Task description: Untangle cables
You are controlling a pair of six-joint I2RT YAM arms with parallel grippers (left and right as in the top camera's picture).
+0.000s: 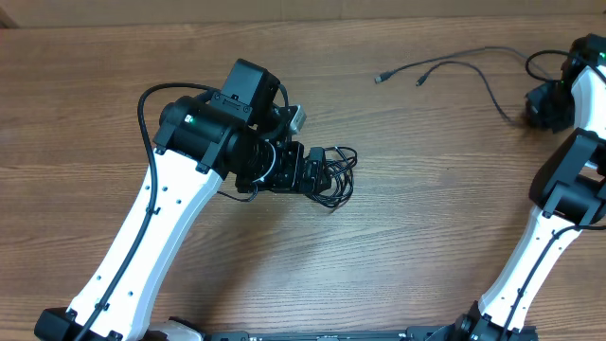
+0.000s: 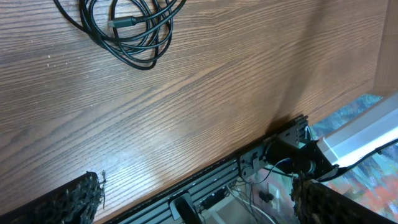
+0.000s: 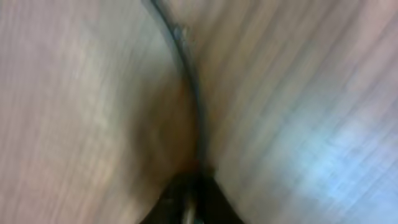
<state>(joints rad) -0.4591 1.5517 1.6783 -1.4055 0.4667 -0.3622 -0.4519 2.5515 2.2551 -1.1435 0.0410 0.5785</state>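
One thin black cable lies as a small coiled bundle (image 1: pixel 333 176) at the table's middle. It also shows at the top left of the left wrist view (image 2: pixel 130 31), with a metal plug inside the coil. My left gripper (image 1: pixel 315 170) is high above the table, open and empty (image 2: pixel 205 205). The other black cable (image 1: pixel 488 87) is stretched out at the back right, with its two plug ends (image 1: pixel 380 78) lying to the left. My right gripper (image 1: pixel 542 107) is shut on that cable (image 3: pixel 186 74) in the blurred right wrist view, and the cord runs up out of the jaws (image 3: pixel 193 199).
The wooden table (image 1: pixel 426 246) has its front edge and a black rail (image 2: pixel 205 180) below the left wrist camera. The right arm's white link (image 1: pixel 530 256) stands at the right edge. The left arm's white link (image 1: pixel 151 237) crosses the left front.
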